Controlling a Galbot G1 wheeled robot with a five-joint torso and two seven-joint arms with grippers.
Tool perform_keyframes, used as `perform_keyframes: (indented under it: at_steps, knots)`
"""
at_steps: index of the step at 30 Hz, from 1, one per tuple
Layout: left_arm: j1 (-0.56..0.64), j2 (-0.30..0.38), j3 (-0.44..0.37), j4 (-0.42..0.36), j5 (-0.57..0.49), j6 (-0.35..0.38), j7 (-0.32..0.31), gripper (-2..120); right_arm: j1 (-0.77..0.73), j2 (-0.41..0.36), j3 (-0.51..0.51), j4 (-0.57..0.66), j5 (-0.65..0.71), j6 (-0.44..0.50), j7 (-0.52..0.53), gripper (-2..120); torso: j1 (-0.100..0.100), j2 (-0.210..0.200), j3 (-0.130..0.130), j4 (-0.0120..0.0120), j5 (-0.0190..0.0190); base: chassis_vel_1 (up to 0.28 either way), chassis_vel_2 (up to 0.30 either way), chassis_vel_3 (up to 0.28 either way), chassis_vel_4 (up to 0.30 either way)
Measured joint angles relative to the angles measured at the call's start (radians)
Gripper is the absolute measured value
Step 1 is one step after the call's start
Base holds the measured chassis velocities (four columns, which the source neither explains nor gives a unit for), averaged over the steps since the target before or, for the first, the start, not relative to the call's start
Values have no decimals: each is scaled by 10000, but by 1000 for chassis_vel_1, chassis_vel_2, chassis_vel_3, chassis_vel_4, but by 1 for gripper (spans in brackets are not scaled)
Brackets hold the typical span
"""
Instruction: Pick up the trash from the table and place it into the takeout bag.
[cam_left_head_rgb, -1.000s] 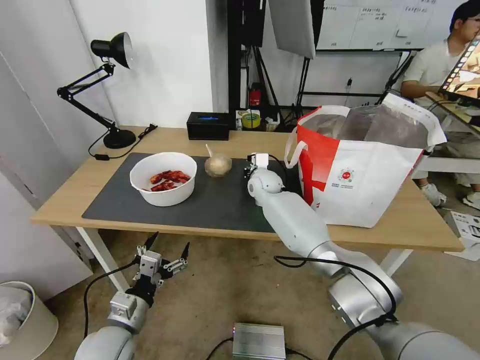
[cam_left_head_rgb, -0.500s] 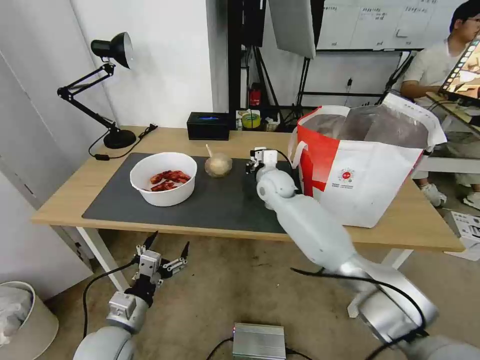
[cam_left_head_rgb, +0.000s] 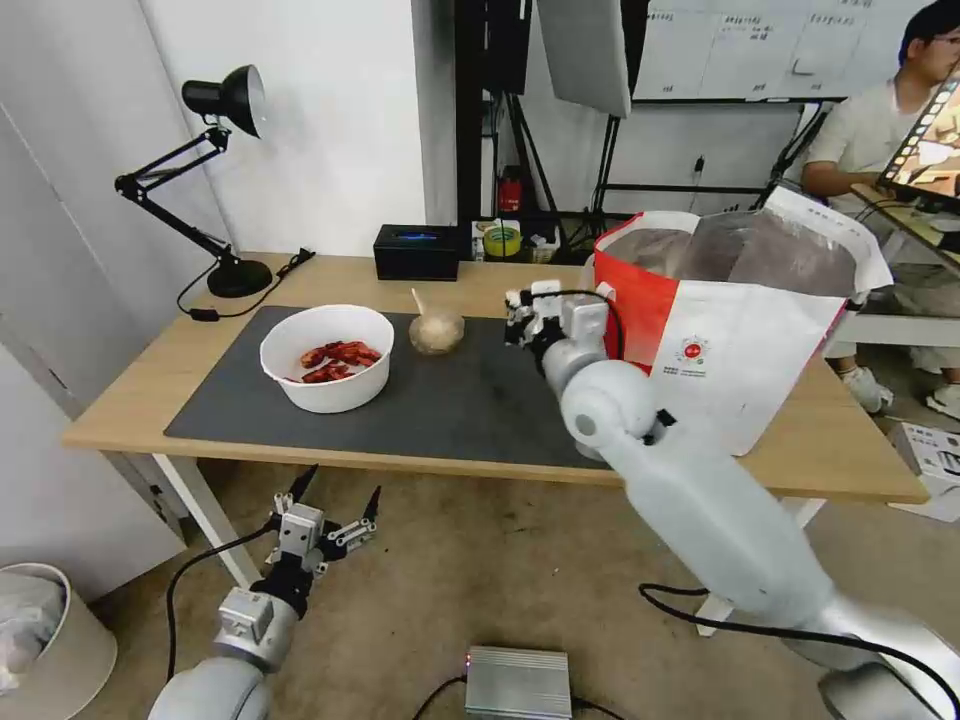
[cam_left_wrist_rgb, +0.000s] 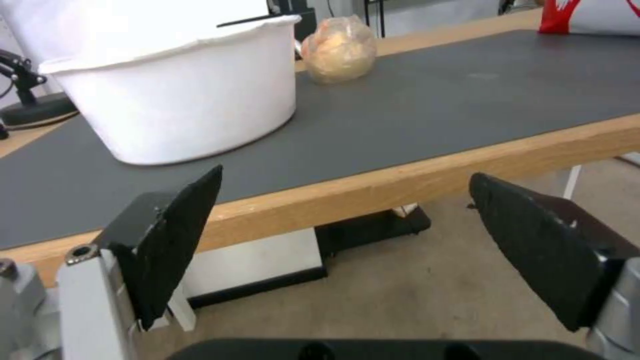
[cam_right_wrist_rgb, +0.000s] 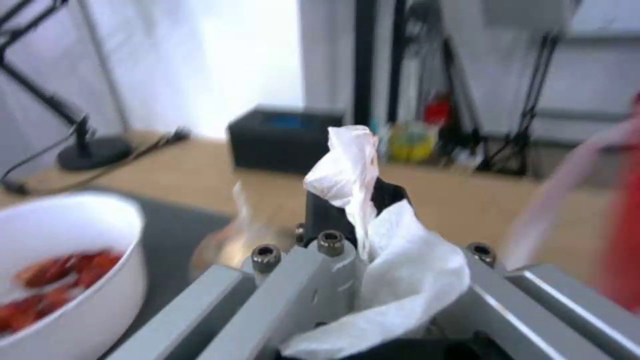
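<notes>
- The right gripper (cam_left_head_rgb: 528, 318) holds the crumpled white tissue (cam_right_wrist_rgb: 373, 240) up off the counter (cam_left_head_rgb: 480, 278), beside the takeout bag's (cam_left_head_rgb: 740, 340) near side wall and loop handle — the jaws are clenched on the tissue, which bulges out between them in the right wrist view.
- By my reading the tissue is picked but not yet bagged: it hangs outside the bag, below the level of the open foil-lined mouth, so it must be lifted over the rim and released.
- Left on the dark grey mat (cam_left_head_rgb: 450, 400): the white bowl of crayfish shells (cam_left_head_rgb: 327, 357) toward the counter's left end, and the small beige bundle in clear plastic near the mat's back edge, between the bowl and the bag. Neither is touched by a gripper.
- I see no clear hinged tray on the counter; whether it is already in the bag I cannot tell.
- The left gripper (cam_left_head_rgb: 330, 512) hangs below the counter's front edge, near the left leg, jaws spread wide and empty — idle.
- The tissue looks thin, soft and creased, one twisted tail standing above the jaws and a fuller wad below; it seems light enough to cling or drift when let go.
- The bag stands upright at the counter's right end, boxy, red and white, with a small round red logo and its mouth wide open.
</notes>
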Motion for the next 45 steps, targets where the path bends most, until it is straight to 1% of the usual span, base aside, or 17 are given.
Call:
perform_keyframes:
  at_steps: [2, 4, 5, 9, 13, 14, 17, 19, 21, 22, 24, 32, 37, 39, 40, 43, 45]
  knots:
    - [14, -3, 0, -15, 20, 3, 0, 100, -17, -201, 292, 304, -176, -52, 5, 0, 0, 0, 0, 1, 1, 0, 0, 0, 0]
    - [19, -7, 11, -23, 55, 5, -4, 100, 18, -760, 929, 754, -423, -208, 40, 0, 0, 0, 0, 0, 1, 0, 0, 0, 0]
    - [19, -7, 11, -23, 55, 5, -4, 100, 18, -760, 929, 754, -423, -208, 40, 0, 0, 0, 0, 0, 1, 0, 0, 0, 0]
    - [-5, -8, 74, -22, 93, 12, -6, 100, 168, -1574, 1591, 968, -312, -418, 256, 0, 1, 1, 0, 0, 0, 0, 0, 0, 0]
    - [-34, 5, 131, -27, 102, 18, -6, 100, 262, -2430, 2035, 904, 656, -674, 846, 0, 0, 0, 0, -1, 2, 0, 0, 0, 0]
    - [-34, 5, 131, -27, 102, 18, -6, 100, 262, -2430, 2035, 904, 656, -674, 846, 0, 0, 0, 0, -1, 2, 0, 0, 0, 0]
    - [-18, 5, 161, -61, 135, 21, -9, 100, 237, -2892, 2389, 846, 2040, -1093, 1796, 0, 0, 0, 0, 0, 1, 0, 0, 0, 0]
    - [-18, 5, 161, -61, 135, 21, -9, 100, 237, -2892, 2389, 846, 2040, -1093, 1796, 0, 0, 0, 0, 0, 1, 0, 0, 0, 0]
    - [53, -4, 159, -136, 158, 24, -9, 100, 250, -3179, 2555, 713, 3299, -1515, 2656, 0, 1, 0, 0, 0, 2, 0, 0, 0, 0]
    - [53, -4, 159, -136, 158, 24, -9, 100, 250, -3179, 2555, 713, 3299, -1515, 2656, 0, 1, 0, 0, 0, 2, 0, 0, 0, 0]
    - [123, -13, 133, -191, 171, 24, -9, 100, 332, -3373, 2624, 646, 4400, -1822, 3246, 0, 0, 0, 0, -1, 1, 0, 0, 0, 0]
    - [260, -139, 105, -349, 254, 24, -8, 100, 656, -3611, 2612, 617, 5567, -2145, 3836, 0, 1, 0, 0, 1, -1, 0, 0, 0, 0]
    - [328, -187, 83, -411, 291, 20, -7, 100, 683, -3744, 2609, 705, 5817, -2181, 3861, 0, 0, 0, 0, 1, -1, 0, 0, 0, 0]
    - [353, -197, 74, -423, 301, 14, -6, 100, 667, -3796, 2624, 768, 5895, -2182, 3860, 8, 1, 0, 0, 1, -1, 0, 0, 0, 0]
    - [353, -197, 74, -423, 301, 14, -6, 100, 667, -3796, 2624, 768, 5895, -2182, 3860, 8, 1, 0, 0, 1, -1, 0, 0, 0, 0]
    - [358, -197, 65, -453, 305, 7, -5, 100, 651, -3823, 2635, 834, 5959, -2177, 3844, 22, 1, 0, 0, 1, -1, 0, 0, 0, 0]
    - [358, -198, 64, -457, 305, 7, -5, 100, 652, -3822, 2635, 843, 5959, -2175, 3842, 25, 1, 0, 1, 1, -1, 0, 0, 0, 0]
